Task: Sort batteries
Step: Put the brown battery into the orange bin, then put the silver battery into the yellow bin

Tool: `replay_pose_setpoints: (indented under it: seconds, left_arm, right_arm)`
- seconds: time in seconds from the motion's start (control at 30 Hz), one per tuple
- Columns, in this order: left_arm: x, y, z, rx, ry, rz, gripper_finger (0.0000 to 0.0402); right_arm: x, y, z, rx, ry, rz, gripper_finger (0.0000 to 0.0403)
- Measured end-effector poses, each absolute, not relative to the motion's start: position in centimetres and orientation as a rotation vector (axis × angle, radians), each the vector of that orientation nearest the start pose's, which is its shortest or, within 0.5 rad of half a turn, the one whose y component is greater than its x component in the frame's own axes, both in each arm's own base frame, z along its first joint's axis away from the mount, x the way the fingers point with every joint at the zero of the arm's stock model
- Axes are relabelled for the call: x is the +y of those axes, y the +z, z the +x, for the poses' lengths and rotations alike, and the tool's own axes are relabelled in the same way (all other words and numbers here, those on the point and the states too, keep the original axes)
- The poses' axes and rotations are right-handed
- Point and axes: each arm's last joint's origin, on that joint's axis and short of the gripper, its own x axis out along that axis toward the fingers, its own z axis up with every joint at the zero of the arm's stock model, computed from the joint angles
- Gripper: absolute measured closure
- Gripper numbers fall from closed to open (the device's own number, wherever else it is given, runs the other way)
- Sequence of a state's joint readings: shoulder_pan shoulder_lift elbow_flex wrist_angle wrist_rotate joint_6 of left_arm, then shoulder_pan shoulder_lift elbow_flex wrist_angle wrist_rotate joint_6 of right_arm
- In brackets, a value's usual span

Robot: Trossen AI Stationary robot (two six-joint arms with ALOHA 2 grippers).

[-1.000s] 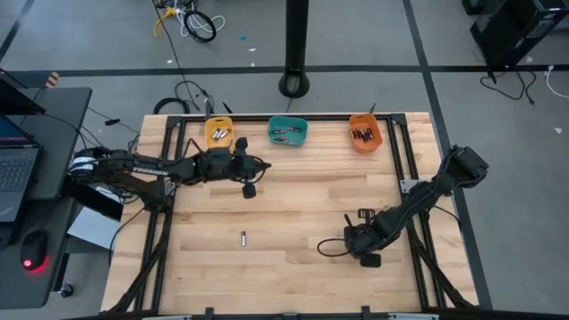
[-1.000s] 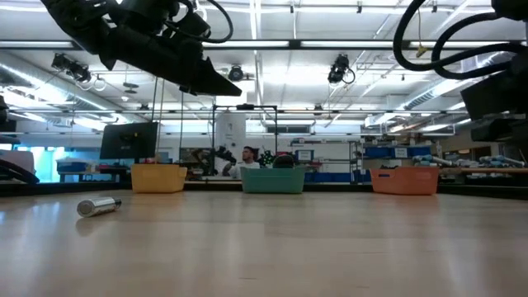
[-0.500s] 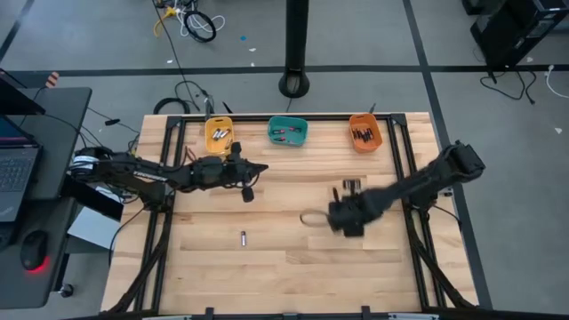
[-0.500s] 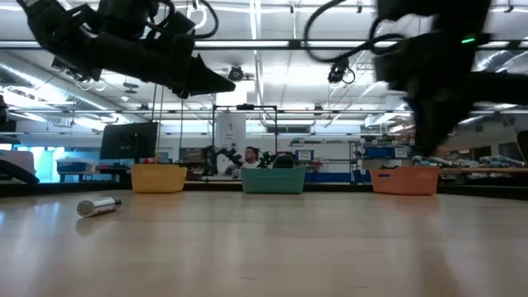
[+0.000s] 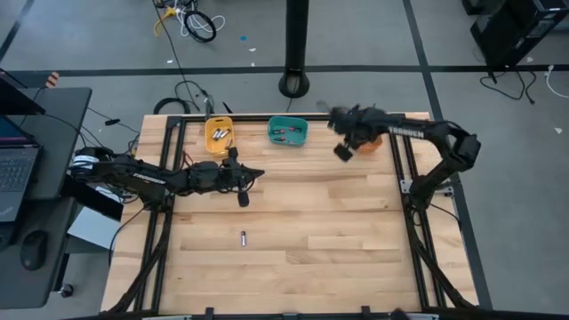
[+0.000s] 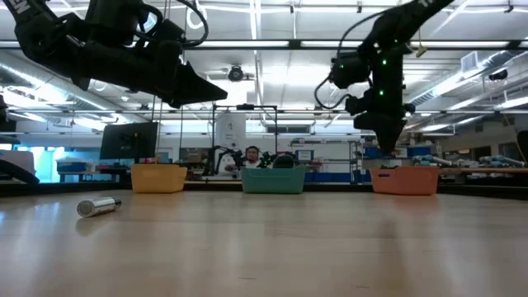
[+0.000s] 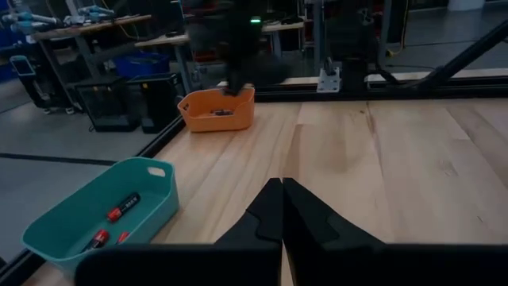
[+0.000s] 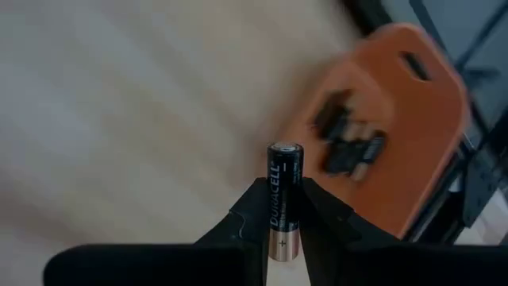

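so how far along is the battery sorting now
Mostly done, it seems. Cells already lie in the yellow bin, the teal bin and the orange bin. In hand: the right gripper is shut on a black and copper battery close to the orange bin. Left: one silvery battery lies loose on the table. The left gripper, fingers shut and empty, hovers near the yellow bin.

Robotics lab or workshop. Strip lights [image 6: 346, 43] running across open industrial ceiling; monitor [image 6: 128, 140] and equipment benches standing behind wooden surface [image 5: 293, 222]; person [image 6: 250, 157] sitting at far workstation; laptop [image 5: 16, 173] sitting beside rig; cables [image 5: 191, 22] lying on grey floor.
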State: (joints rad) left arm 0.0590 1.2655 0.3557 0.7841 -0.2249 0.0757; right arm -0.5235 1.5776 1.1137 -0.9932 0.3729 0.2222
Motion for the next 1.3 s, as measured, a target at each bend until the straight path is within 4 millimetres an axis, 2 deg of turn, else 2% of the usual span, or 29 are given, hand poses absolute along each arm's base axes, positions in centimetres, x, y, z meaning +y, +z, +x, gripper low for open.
replay_pose_setpoints:
  seconds: [0.17, 0.33, 0.5, 0.63, 0.77, 0.9, 1.0, 1.07, 1.13, 1.23, 1.3]
  left_arm:
    - [1.9, 18.7, 23.3, 0.134, 0.275, 0.086, 0.0394]
    - [1.9, 18.7, 23.3, 0.135, 0.275, 0.085, 0.0394]
    - [1.9, 18.7, 23.3, 0.133, 0.275, 0.082, 0.0394]
    - [1.9, 18.7, 23.3, 0.134, 0.275, 0.077, 0.0394]
    - [1.9, 18.7, 23.3, 0.135, 0.262, 0.076, 0.0394]
    - [1.6, 18.6, 23.4, 0.134, 0.166, 0.074, 0.0394]
    - [1.4, 18.5, 23.5, 0.189, 0.069, 0.071, 0.0394]
    - [1.2, 18.7, 23.9, 0.294, -0.001, 0.06, 0.0394]
    - [0.8, 19.3, 24.4, 0.426, -0.045, 0.063, 0.0394]
    - [-0.2, 20.3, 24.8, 0.649, -0.106, 0.135, 0.0394]
    - [-1.1, 21.3, 25.2, 0.739, -0.16, 0.192, 0.0394]
  right_arm:
    - [-19.8, 21.4, 21.0, 1.31, -0.979, 0.48, 0.0347]
    - [-22.8, 19.0, 19.8, 1.336, -1.018, 0.576, 0.0347]
    - [-24.5, 16.1, 19.5, 1.387, -1.041, 0.639, 0.0347]
    - [-24.8, 15.2, 19.6, 1.408, -1.042, 0.648, 0.0338]
    - [-24.7, 15.8, 19.5, 1.399, -1.042, 0.616, 0.0292]
    - [-24.0, 18.3, 19.0, 1.355, -1.04, 0.568, 0.0247]
    - [-22.7, 20.8, 18.6, 1.342, -0.999, 0.5, 0.0236]
    - [-21.3, 22.5, 18.7, 1.328, -0.963, 0.425, 0.0249]
    - [-19.7, 24.2, 19.0, 1.289, -0.92, 0.345, 0.0278]
    - [-16.9, 26.5, 19.7, 1.21, -0.844, 0.249, 0.0344]
    - [-14.9, 27.6, 20.3, 1.158, -0.787, 0.213, 0.0385]
